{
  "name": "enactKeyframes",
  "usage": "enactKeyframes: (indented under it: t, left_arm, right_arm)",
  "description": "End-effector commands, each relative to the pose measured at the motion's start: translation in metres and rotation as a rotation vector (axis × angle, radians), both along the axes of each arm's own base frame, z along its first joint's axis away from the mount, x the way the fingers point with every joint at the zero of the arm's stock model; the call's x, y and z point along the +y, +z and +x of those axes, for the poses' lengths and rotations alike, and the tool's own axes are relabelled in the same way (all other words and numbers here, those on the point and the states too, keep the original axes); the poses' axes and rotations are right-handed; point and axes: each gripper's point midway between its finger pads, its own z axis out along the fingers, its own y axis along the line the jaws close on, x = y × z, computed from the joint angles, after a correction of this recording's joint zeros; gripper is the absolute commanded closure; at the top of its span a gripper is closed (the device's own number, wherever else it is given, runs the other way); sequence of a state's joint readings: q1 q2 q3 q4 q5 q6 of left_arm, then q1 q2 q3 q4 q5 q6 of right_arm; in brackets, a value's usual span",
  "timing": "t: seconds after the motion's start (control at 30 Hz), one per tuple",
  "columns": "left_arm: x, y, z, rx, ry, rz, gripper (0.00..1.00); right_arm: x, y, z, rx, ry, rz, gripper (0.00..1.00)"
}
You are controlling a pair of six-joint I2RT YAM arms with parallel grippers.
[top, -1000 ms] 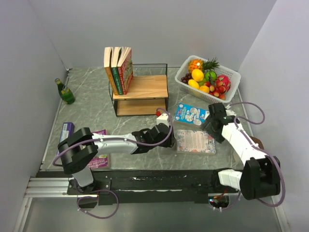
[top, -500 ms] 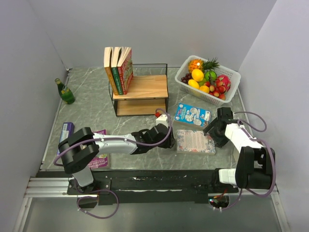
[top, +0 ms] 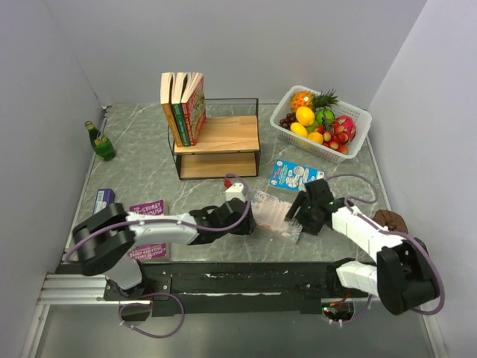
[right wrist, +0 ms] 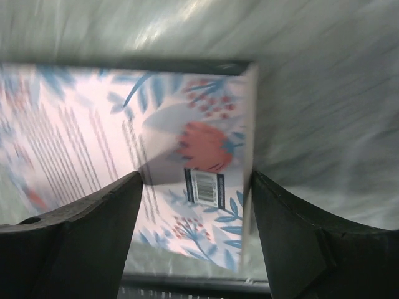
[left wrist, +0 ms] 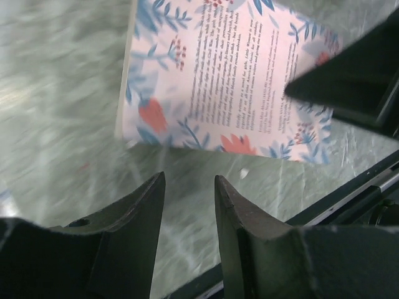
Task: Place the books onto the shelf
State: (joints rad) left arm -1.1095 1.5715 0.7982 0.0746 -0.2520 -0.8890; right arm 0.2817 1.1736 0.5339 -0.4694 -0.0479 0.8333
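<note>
Top external view: pale pink floral paperback book (top: 272,214) on grey marbled table (top: 149,168), between left gripper (top: 251,221), narrowly parted and empty, and right gripper (top: 296,223), spread wide at its edge.

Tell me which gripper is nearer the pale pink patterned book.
Right. The right gripper hangs over the pink book, whose barcode corner shows between its open fingers. The left gripper stops short of the book's opposite end, with bare table between them.
</note>
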Motion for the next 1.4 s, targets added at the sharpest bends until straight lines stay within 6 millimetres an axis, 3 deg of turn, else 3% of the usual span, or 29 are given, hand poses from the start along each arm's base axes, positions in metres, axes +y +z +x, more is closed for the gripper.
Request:
enactKeyframes:
  t: [0.0, 0.1, 0.2, 0.23, 0.37, 0.5, 0.53, 0.57, 0.7, 0.8, 0.97, 1.13, 1.37]
  left_arm:
    - [0.031, 0.029, 0.004, -0.052, 0.122, -0.043, 0.56]
    - [0.052, 0.039, 0.004, -0.084, 0.168, -0.035, 0.56]
    - [0.068, 0.047, 0.006, -0.112, 0.21, -0.021, 0.56]
    - [0.072, 0.049, 0.006, -0.12, 0.218, -0.022, 0.56]
    - [0.078, 0.05, 0.0, -0.122, 0.207, -0.054, 0.55]
    - [0.065, 0.036, -0.011, -0.076, 0.135, -0.091, 0.56]
    - [0.06, 0.033, -0.016, -0.056, 0.107, -0.106, 0.56]
    - [0.057, 0.028, -0.018, -0.045, 0.094, -0.103, 0.56]
    - [0.058, 0.021, -0.02, -0.032, 0.099, -0.101, 0.57]
    - [0.066, 0.024, -0.009, -0.071, 0.153, -0.058, 0.56]
    - [0.082, 0.035, 0.033, -0.189, 0.324, 0.046, 0.55]
    - [0.083, 0.027, 0.068, -0.19, 0.404, 0.104, 0.55]
    - [0.079, 0.007, 0.073, -0.15, 0.406, 0.1, 0.55]
  right_arm:
    - [0.038, -0.004, -0.032, 0.033, 0.054, 0.078, 0.22]
    - [0.046, -0.007, -0.045, 0.04, 0.081, 0.088, 0.23]
    - [0.054, 0.008, -0.053, -0.004, 0.154, 0.062, 0.24]
    - [0.04, 0.014, -0.052, -0.033, 0.136, -0.021, 0.24]
    - [0.023, 0.071, -0.02, -0.243, 0.098, -0.118, 0.2]
    - [0.01, 0.1, 0.017, -0.359, 0.108, -0.186, 0.17]
    - [0.002, 0.095, 0.028, -0.336, 0.086, -0.209, 0.17]
    - [0.006, 0.099, 0.039, -0.354, 0.097, -0.187, 0.17]
    - [0.0, 0.092, 0.062, -0.354, 0.09, -0.184, 0.19]
    - [-0.001, 0.084, 0.071, -0.326, 0.086, -0.193, 0.21]
    - [0.002, 0.072, 0.087, -0.297, 0.081, -0.218, 0.3]
    - [0.003, 0.05, 0.099, -0.237, 0.081, -0.253, 0.39]
    - [0.01, 0.02, 0.098, -0.162, 0.126, -0.293, 0.45]
